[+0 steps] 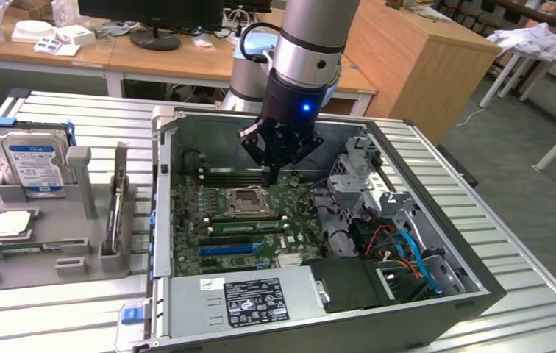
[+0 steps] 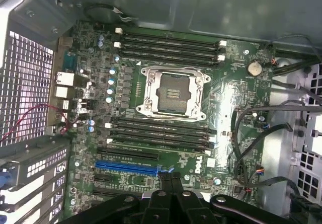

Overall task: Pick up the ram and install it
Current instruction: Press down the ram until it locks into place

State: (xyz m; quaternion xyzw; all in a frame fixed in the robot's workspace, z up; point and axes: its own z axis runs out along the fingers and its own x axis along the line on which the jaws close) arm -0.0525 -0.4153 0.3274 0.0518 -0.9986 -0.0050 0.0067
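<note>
My gripper [image 1: 272,173] hangs inside the open computer case [image 1: 474,294], over the motherboard [image 1: 303,195] just beyond the bare processor socket [image 1: 246,198]. Its fingers are shut together with nothing between them. In the wrist view the shut gripper [image 2: 170,177] points down at the board near the blue slot [image 2: 128,167]. Dark memory slots lie on both sides of the socket [image 2: 173,90]: one bank [image 2: 171,45] and another [image 2: 161,131]. The ram [image 1: 114,209], a thin stick on its edge, stands in the grey holder [image 1: 23,276] at the exterior view's left, well away from the gripper.
A silver-and-blue hard drive [image 1: 31,158] stands upright in the holder, with a square silver processor chip [image 1: 11,224] below it. Cables [image 1: 410,250] and a drive cage [image 1: 357,173] crowd the case's right side. A power supply [image 1: 248,298] fills its front.
</note>
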